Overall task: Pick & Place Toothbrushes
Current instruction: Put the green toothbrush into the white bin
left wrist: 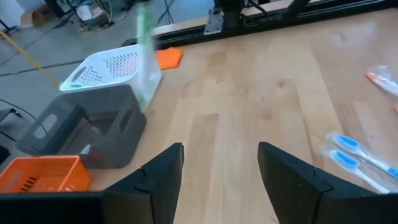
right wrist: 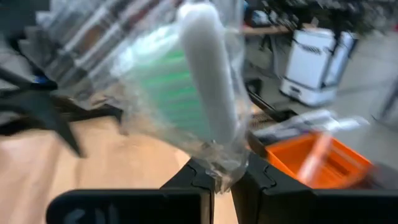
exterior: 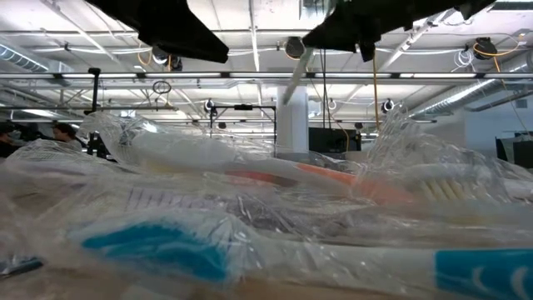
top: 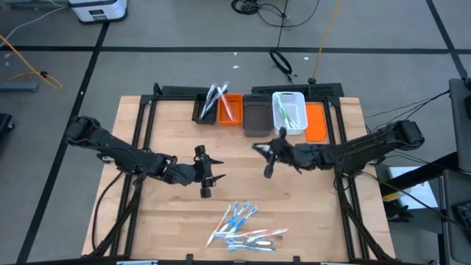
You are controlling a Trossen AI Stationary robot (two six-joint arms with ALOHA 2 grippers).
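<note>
Toothbrushes (top: 243, 224) lie piled near the table's front edge. We see the right gripper (right wrist: 222, 177) clamped on a wrapped green toothbrush (right wrist: 186, 87); the left gripper (left wrist: 221, 168) stands apart, empty.

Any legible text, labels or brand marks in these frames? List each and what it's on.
None readable.
Wrapped toothbrushes in the low view: fine print lines on the wrapper, too blurred to read.
White device on the floor in the high view: dark marking, too small to read.
Bins: no marks visible.
</note>
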